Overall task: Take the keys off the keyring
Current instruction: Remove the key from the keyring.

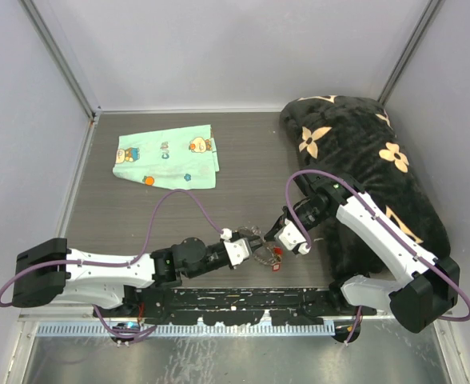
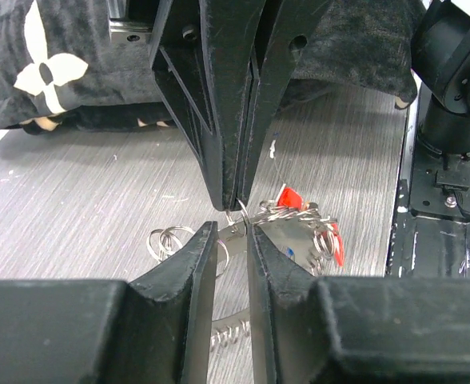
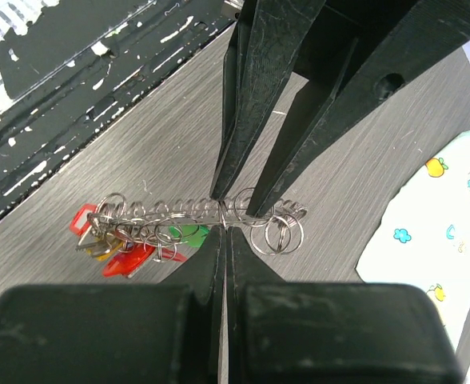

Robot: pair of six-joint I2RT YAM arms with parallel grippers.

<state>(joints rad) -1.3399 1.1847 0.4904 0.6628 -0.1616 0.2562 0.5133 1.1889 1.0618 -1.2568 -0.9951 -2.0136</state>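
The keyring [image 3: 171,214], a thin silver wire fringed with small rings, is held up off the table between both grippers and also shows in the left wrist view [image 2: 299,214]. Keys with red [image 3: 127,260], green [image 3: 189,234] and orange heads bunch at its one end; a red key head [image 2: 289,196] shows in the left wrist view. My right gripper [image 3: 227,230] is shut on the wire. My left gripper [image 2: 233,230] faces it tip to tip, jaws a narrow gap apart, straddling the wire and a small ring. Both meet in the top view, left [image 1: 249,250] and right [image 1: 271,238].
A mint-green cartoon-print cloth [image 1: 167,156] lies at the back left. A black blanket with tan flower prints [image 1: 371,160] fills the back right, beside the right arm. A few loose-looking small rings [image 3: 275,236] hang at the wire's other end. White walls enclose the table.
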